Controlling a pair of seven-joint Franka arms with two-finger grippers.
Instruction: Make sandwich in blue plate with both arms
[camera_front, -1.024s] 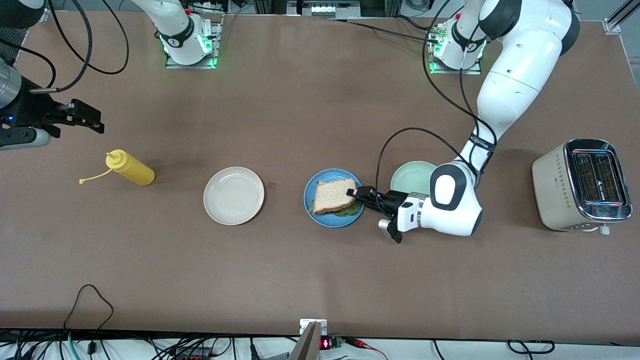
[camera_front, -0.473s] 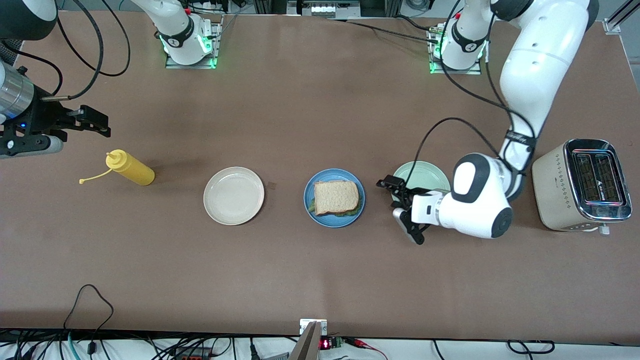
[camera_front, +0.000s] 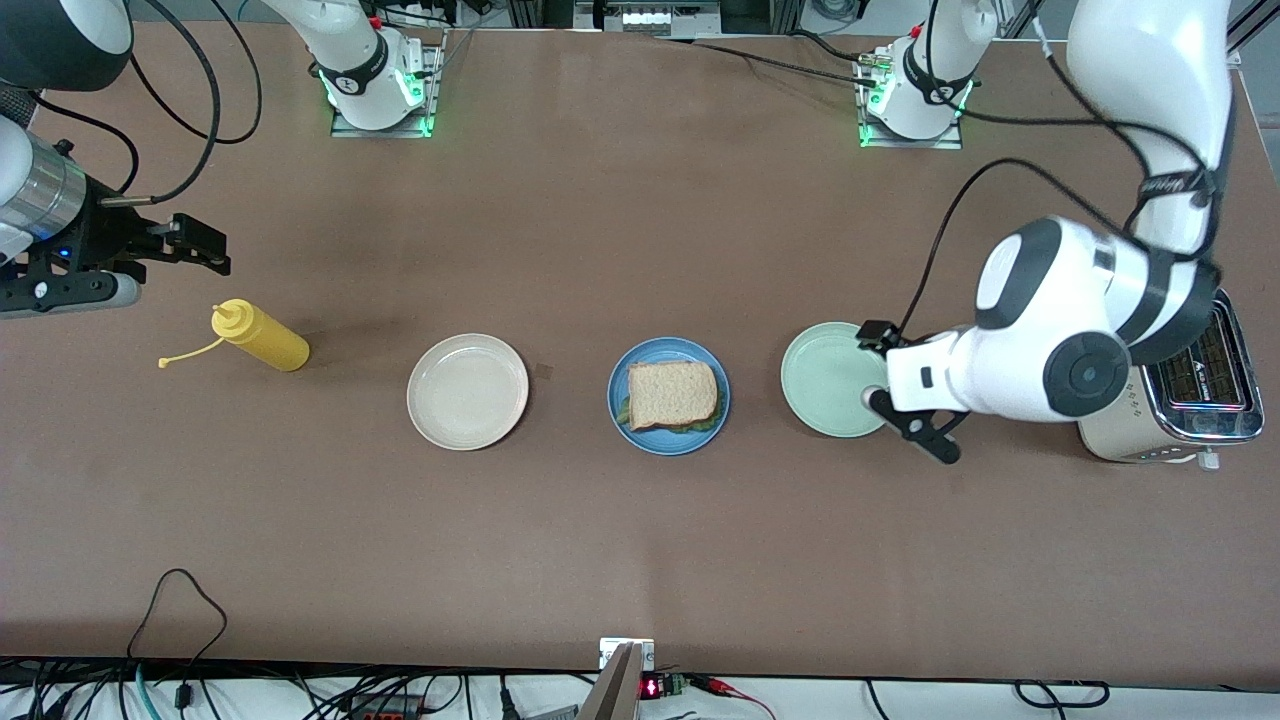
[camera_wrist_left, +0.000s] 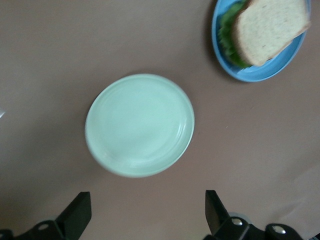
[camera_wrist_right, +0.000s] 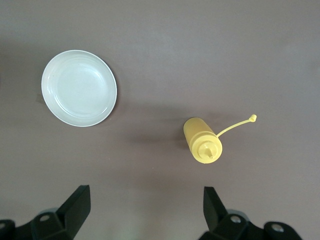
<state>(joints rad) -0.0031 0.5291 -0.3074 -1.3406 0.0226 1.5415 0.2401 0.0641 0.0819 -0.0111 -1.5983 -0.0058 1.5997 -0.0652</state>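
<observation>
1. Front view: the blue plate (camera_front: 669, 396) sits mid-table with the sandwich (camera_front: 672, 394) lying on it, a top bread slice over green lettuce that peeks out at the edge nearer the camera. Beside it, toward my left arm's end, the pale green plate (camera_front: 834, 379) holds nothing. Toward my right arm's end, the beige plate (camera_front: 467, 391) also holds nothing, and the yellow squeeze bottle (camera_front: 260, 337) lies on its side with its cap dangling on a strap. The toaster (camera_front: 1170, 390) stands at my left arm's end of the table (camera_front: 620, 230). My left gripper (camera_front: 890, 385) hangs over the green plate's rim, on the toaster side, fingers apart, gripping nothing. My right gripper (camera_front: 195, 245) hovers above the table just beside the bottle, fingers apart and bare, waiting.

2. Left wrist view: my two left fingertips (camera_wrist_left: 75, 216) stand wide apart. Below them is the green plate (camera_wrist_left: 139, 125), bare, and the blue plate (camera_wrist_left: 260, 42) carrying the sandwich (camera_wrist_left: 267, 29), lettuce showing under the bread.

3. Right wrist view: my right fingertips (camera_wrist_right: 75, 207) are spread wide with nothing between them. Below are the beige plate (camera_wrist_right: 79, 88), bare, and the yellow bottle (camera_wrist_right: 202, 141), well apart from it.
</observation>
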